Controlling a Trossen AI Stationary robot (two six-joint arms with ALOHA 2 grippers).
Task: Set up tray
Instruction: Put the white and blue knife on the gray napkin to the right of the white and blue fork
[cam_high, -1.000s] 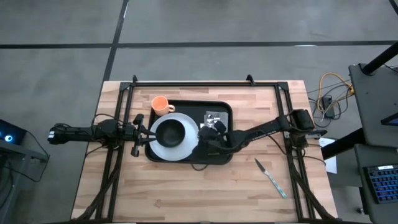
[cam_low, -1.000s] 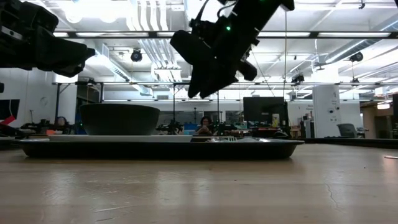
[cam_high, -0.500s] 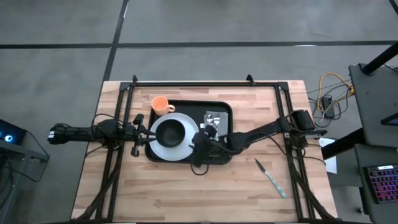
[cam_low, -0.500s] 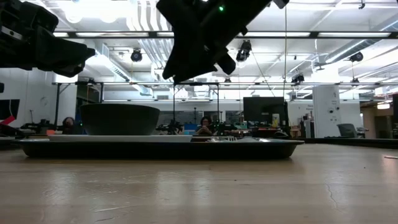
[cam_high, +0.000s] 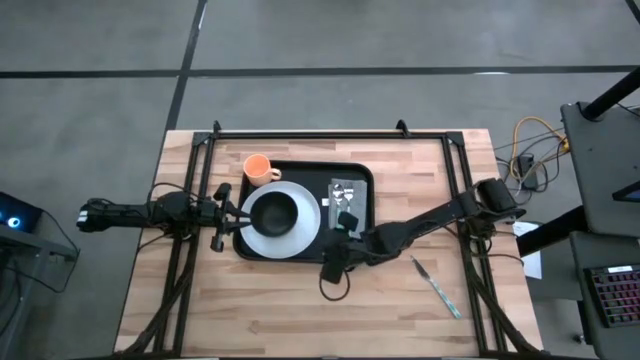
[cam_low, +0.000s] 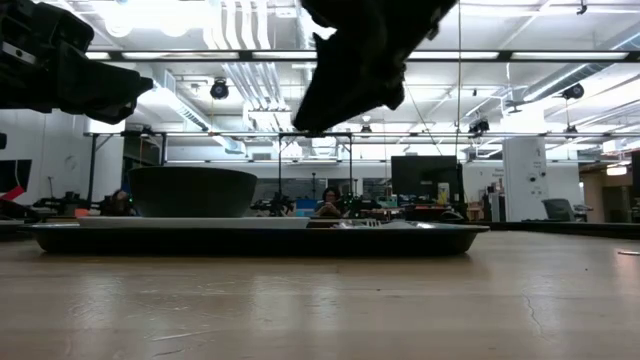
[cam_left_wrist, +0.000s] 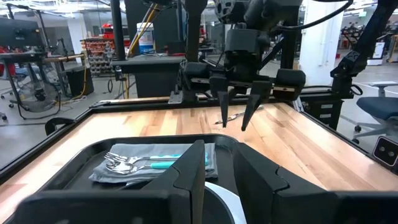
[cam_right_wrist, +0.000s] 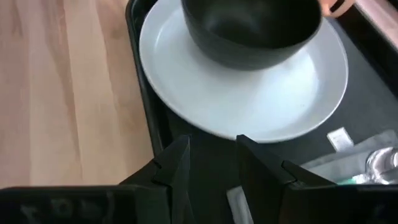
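Two arms in play, four views. High view first: large flat black rectangular tray (cam_high: 303, 211) sits mid-table, nearer the far edge. On it: round white plate (cam_high: 284, 224) w/ small round black bowl (cam_high: 273, 211) on top, grey napkin w/ metal cutlery (cam_high: 345, 190) to its right side. Small orange cup (cam_high: 258, 167) in the tray's far-left corner. Teal-handled knife (cam_high: 435, 285) lies well apart on the table, robot's right. Left gripper (cam_high: 228, 213) hangs at the tray's left short edge; right gripper (cam_high: 333, 268) is over the tray's near rim.

Low view: tray rim (cam_low: 250, 238) flat on the table, bowl rising above it, dark arm masses overhead. Nothing touching that I can see.

Left wrist view: left gripper's fingers (cam_left_wrist: 193, 171) stand a narrow gap apart, nothing between them, bowl and plate under them. Right gripper across the way, fingers pointing down, apart, empty.

Right wrist view: right gripper's fingers (cam_right_wrist: 176, 163) part-open, a moderate gap, holding nothing, above the tray's rim beside the plate.

Handling, my read: tray looks stiff, smooth plastic, prob. slippery, and loaded w/ crockery so not light. Plate and bowl are loose and breakable, could slide if it tilts. Best hold is the low raised rim, pinched at both short ends, kept level.
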